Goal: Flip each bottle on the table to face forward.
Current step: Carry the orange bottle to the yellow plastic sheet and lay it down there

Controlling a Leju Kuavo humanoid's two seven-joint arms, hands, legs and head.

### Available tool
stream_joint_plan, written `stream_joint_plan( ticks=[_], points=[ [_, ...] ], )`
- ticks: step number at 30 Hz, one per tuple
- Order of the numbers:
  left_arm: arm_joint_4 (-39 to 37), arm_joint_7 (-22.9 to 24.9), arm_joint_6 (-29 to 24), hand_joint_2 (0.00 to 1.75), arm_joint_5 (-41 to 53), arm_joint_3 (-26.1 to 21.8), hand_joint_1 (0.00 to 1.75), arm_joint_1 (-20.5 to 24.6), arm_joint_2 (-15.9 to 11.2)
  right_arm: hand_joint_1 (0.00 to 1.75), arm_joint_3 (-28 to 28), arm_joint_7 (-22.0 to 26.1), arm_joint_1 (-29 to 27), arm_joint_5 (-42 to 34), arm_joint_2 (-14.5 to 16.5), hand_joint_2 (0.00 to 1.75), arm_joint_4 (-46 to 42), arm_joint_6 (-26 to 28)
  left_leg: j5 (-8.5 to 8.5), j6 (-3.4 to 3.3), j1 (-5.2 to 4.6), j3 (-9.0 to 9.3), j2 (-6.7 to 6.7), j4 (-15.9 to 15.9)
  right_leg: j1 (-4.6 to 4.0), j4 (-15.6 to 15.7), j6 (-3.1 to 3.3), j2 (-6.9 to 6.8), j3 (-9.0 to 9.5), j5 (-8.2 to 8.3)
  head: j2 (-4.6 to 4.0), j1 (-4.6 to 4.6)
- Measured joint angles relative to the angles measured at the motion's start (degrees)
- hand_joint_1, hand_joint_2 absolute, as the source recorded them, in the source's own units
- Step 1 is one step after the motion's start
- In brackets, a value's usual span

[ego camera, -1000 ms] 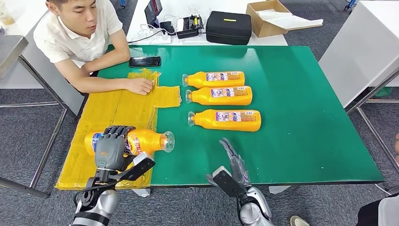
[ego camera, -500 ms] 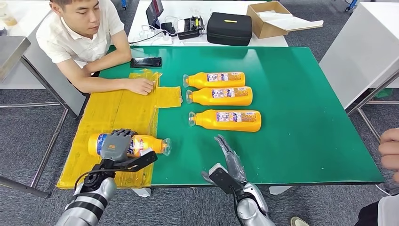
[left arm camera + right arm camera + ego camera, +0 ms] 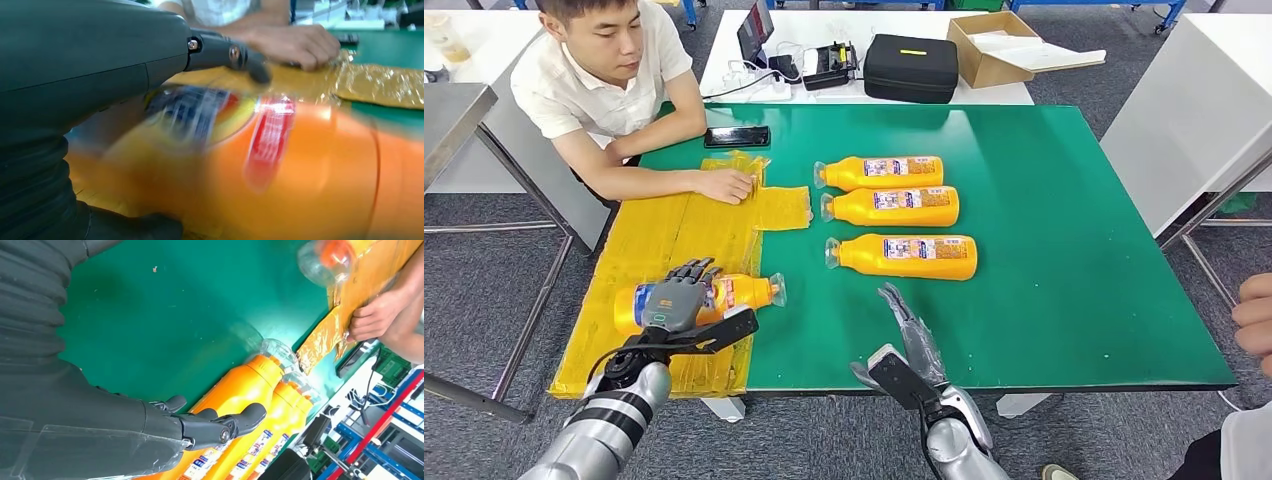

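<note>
While lying along the near left edge of the green surface (image 3: 1044, 250), partly on the yellow taped sheet (image 3: 664, 235) there, bottle (image 3: 724, 296) being released by the left hand (image 3: 676, 298), fingers opening over its labelled middle, clear cap pointing toward the surface's centre. Seen blurred in the left wrist view, same orange bottle (image 3: 280, 170) with its red and blue label turned up under the dark fingers (image 3: 235, 55). Farther onto the green surface from the left hand's bottle, three more orange bottles lying on their sides in a row, labels up, caps toward the yellow sheet: far bottle (image 3: 879, 172), middle bottle (image 3: 890, 206) just beside it, near bottle (image 3: 902, 256) a little apart. Right of the left hand's bottle, over the surface's near edge, right hand (image 3: 911, 330) empty with fingers straight and together, pointing toward the near bottle, touching nothing. Beyond the yellow sheet, seated person (image 3: 614, 80) with a hand (image 3: 724, 184) resting on the sheet, black phone (image 3: 736, 136) just past it. Behind the green surface, on a white table, black case (image 3: 911, 68) and cardboard box (image 3: 996, 38).
</note>
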State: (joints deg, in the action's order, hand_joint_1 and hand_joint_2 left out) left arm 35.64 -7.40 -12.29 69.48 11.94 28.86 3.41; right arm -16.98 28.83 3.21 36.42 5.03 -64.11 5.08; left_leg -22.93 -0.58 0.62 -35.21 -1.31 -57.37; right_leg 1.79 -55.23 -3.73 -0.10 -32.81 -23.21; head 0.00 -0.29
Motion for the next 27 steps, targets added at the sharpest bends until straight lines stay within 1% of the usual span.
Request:
stream_joint_plan(
  ticks=[4, 7, 13, 16, 20, 22, 24, 25, 27],
  points=[
    [-1.7, -1.4, 5.1, 1.75, -1.4, 0.0, 0.0, 1.6, -0.6, 0.0, 0.0, 0.6, 0.3, -0.5, 0.0, 1.75, 0.6, 0.0, 0.0, 0.0, 0.0, 0.06, 0.0, 0.0, 0.0, 0.0, -0.05, 0.0, 0.13, 0.04, 0.0, 0.01],
    [-2.8, -3.4, 8.0, 1.75, -3.2, -0.1, 0.0, 2.7, -1.2, 0.0, 0.0, 1.1, 0.9, -0.7, 0.0, 1.75, 1.4, 0.0, 0.0, 0.0, -0.01, 0.12, 0.01, 0.0, 0.0, 0.0, -0.11, 0.0, 0.19, 0.08, 0.0, 0.01],
    [-3.6, -8.9, 11.8, 1.75, -7.9, -0.5, 0.0, 3.3, -2.3, 0.0, 0.0, 1.8, 1.9, -1.0, 0.0, 1.75, 3.1, 0.1, -0.03, 0.02, 0.0, 0.19, 0.0, 0.0, 0.0, 0.0, -0.14, 0.0, 0.27, 0.04, 0.0, -0.01],
    [-3.3, -11.4, 12.5, 1.75, -11.2, -0.5, 0.0, 2.9, -2.7, 0.0, 0.0, 2.2, 2.4, -1.5, 0.0, 1.75, 3.9, 0.1, -0.06, 0.05, 0.0, 0.24, -0.01, 0.0, 0.0, 0.0, -0.12, 0.0, 0.29, 0.01, 0.0, 0.0],
    [-0.7, -17.2, 13.7, 1.75, -19.1, -0.6, 0.0, 0.4, -2.8, 0.0, -0.1, 2.5, 2.5, -1.7, 0.0, 1.75, 4.5, 0.1, -0.06, 0.06, 0.0, 0.26, 0.0, 0.0, 0.0, 0.0, -0.03, 0.01, 0.26, -0.05, 0.0, 0.01],
    [2.2, -20.1, 15.8, 1.75, -24.3, -0.7, 0.0, -1.7, -2.8, 0.0, -0.1, 2.6, 2.5, -1.7, 0.0, 1.75, 4.7, 0.1, -0.06, 0.06, 0.0, 0.23, 0.02, 0.0, 0.01, 0.0, -0.07, 0.02, 0.22, -0.01, 0.0, 0.01],
    [6.7, -22.2, 17.6, 1.75, -30.1, -0.6, 0.0, -4.6, -2.6, 0.0, -0.1, 2.6, 2.4, -1.8, -0.1, 1.75, 4.7, 0.1, -0.06, 0.06, -0.01, 0.16, 0.08, 0.0, 0.02, 0.0, -0.12, 0.04, 0.11, 0.04, 0.0, 0.01],
    [9.3, -22.7, 17.4, 1.75, -32.4, -0.5, 0.0, -6.2, -2.5, 0.0, -0.1, 2.6, 2.4, -1.7, -0.1, 1.75, 4.7, 0.2, -0.06, 0.05, -0.01, 0.08, 0.11, 0.0, 0.02, 0.0, -0.14, 0.06, 0.01, 0.06, 0.0, 0.01],
    [14.3, -22.9, 15.1, 1.75, -34.9, -0.4, 0.0, -9.3, -2.0, 0.0, -0.1, 2.6, 2.2, -1.7, -0.1, 1.75, 4.7, 0.4, -0.04, 0.04, -0.01, -0.12, 0.12, 0.0, 0.02, 0.0, -0.15, 0.08, -0.22, 0.08, 0.0, 0.01]
  ],
)
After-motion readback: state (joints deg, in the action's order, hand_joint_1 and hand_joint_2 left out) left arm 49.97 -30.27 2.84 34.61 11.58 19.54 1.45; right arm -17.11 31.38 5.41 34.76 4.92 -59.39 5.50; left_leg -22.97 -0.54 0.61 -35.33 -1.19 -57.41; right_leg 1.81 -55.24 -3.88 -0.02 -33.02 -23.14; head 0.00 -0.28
